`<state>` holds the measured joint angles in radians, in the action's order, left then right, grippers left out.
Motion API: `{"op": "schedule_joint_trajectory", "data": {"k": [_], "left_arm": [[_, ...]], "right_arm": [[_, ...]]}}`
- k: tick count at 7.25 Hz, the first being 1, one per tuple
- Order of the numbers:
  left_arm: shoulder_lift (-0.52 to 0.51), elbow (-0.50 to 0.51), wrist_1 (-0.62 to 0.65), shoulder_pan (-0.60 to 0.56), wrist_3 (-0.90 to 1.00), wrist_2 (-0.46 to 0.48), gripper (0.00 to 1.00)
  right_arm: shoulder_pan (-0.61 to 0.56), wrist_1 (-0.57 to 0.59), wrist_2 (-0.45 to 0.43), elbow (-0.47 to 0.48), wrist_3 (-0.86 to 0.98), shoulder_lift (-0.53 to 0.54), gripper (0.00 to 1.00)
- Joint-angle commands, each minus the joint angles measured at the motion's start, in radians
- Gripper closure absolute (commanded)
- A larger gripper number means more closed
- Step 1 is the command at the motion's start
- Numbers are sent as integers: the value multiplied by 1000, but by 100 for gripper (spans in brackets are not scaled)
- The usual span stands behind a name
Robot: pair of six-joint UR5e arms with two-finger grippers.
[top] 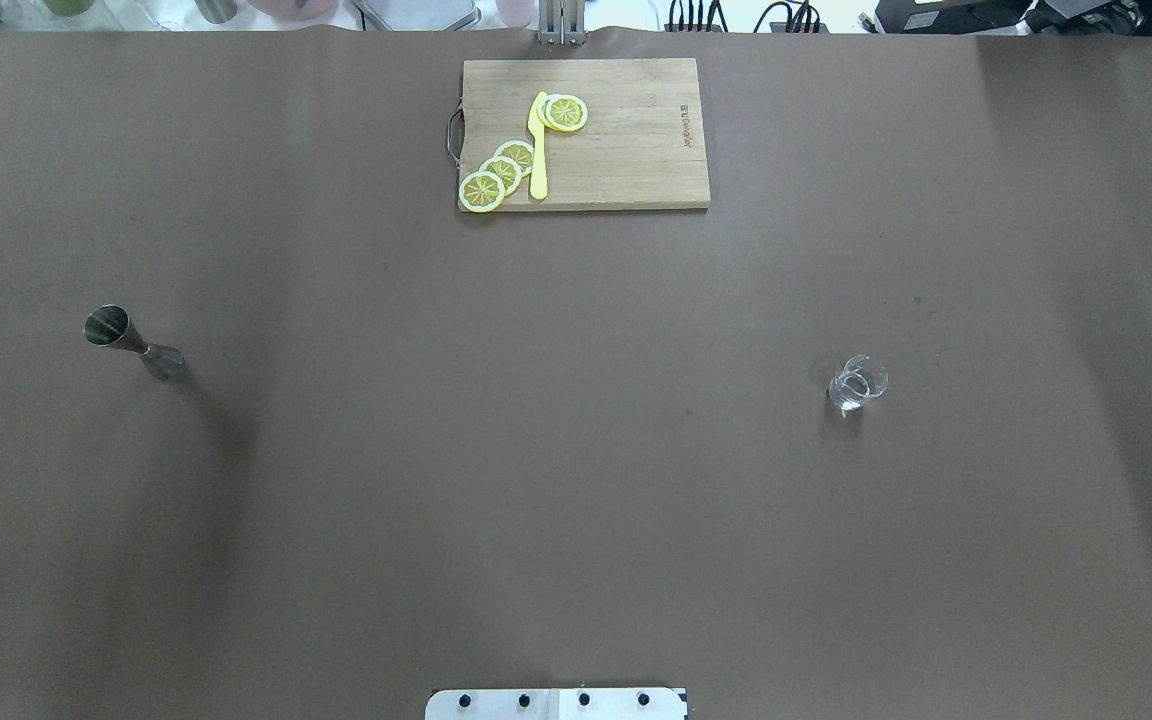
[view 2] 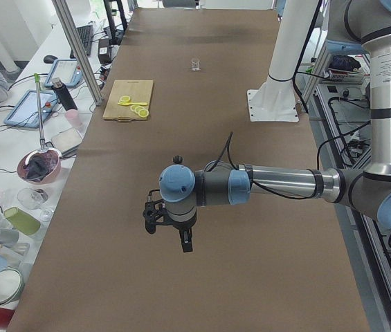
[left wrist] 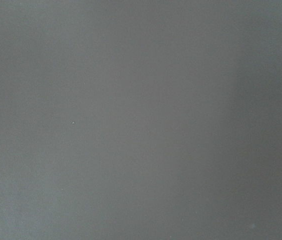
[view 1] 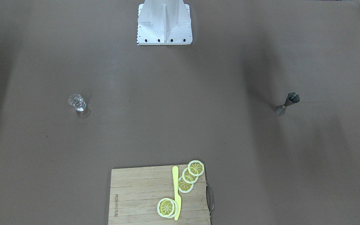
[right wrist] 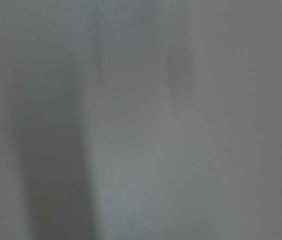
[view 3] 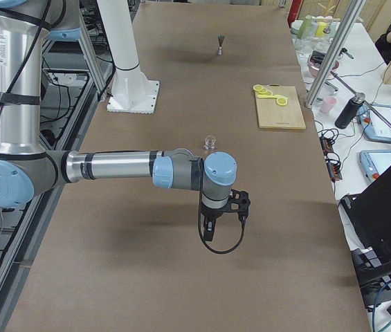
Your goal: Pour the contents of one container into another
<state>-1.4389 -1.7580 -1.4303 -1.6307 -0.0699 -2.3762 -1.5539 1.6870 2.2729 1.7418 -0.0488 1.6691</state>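
A steel jigger (top: 133, 345) stands upright on the robot's left half of the table, also seen as the jigger (view 1: 287, 103) and far off as the jigger (view 3: 220, 47). A small clear glass (top: 857, 383) stands on the right half, again the glass (view 1: 77, 102), the glass (view 3: 210, 142) and the glass (view 2: 195, 64). My left gripper (view 2: 174, 238) hangs above the table's near end in the exterior left view. My right gripper (view 3: 212, 232) hangs low, short of the glass. I cannot tell whether either is open or shut. Both wrist views show only bare table.
A wooden cutting board (top: 626, 150) lies at the table's far edge with several lemon slices (top: 501, 172) and a yellow knife (top: 538, 150) on it. The robot's white base (view 1: 164, 23) stands mid-table on its own side. Operators' benches with clutter flank the table.
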Motion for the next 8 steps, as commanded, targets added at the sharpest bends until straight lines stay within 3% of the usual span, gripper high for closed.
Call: {"op": "schedule_joint_trajectory", "data": {"k": [1,8], "left_arm": [[0,5,-4,-1,-1,-3,2],[6,25,1,-8,-4,5,2]], "right_arm": [[-2,-3,7,-2,1,3,0],[-2,-3,7,-10,3,18,0]]}}
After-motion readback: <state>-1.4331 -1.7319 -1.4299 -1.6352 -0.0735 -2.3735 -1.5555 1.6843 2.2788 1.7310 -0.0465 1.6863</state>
